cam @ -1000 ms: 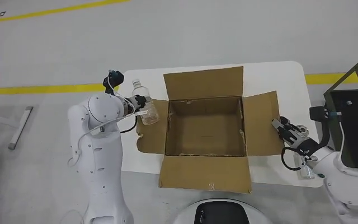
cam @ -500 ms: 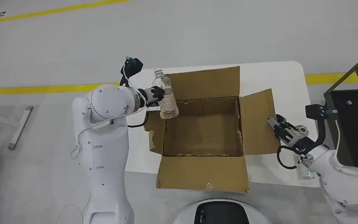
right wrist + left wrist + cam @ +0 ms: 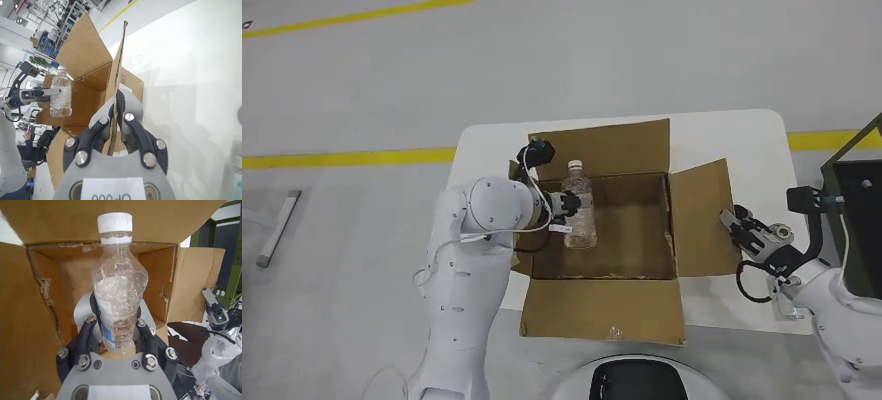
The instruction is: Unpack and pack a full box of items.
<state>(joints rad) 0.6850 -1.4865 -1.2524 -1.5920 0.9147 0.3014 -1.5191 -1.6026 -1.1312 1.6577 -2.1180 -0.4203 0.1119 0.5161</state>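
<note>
An open cardboard box (image 3: pixel 622 245) sits in the middle of the white table (image 3: pixel 742 130). My left gripper (image 3: pixel 564 205) is shut on a clear plastic bottle (image 3: pixel 579 205) with a white cap, holding it on its side over the left part of the box's inside. In the left wrist view the bottle (image 3: pixel 118 289) is between my fingers (image 3: pixel 90 321), with the bare box floor (image 3: pixel 64 279) behind it. My right gripper (image 3: pixel 115 102) is shut on the edge of the box's right flap (image 3: pixel 121 56), which stands tilted up (image 3: pixel 704 220).
A second clear bottle (image 3: pixel 236 162) lies on the table by my right arm, near the table's front right corner (image 3: pixel 787 300). A dark green frame (image 3: pixel 852 200) stands just past the table's right edge. The box's far flap (image 3: pixel 607 148) lies open.
My left arm has carried the bottle to the right, from outside the left flap to over the box's inside. The right flap is still held by my right gripper.
</note>
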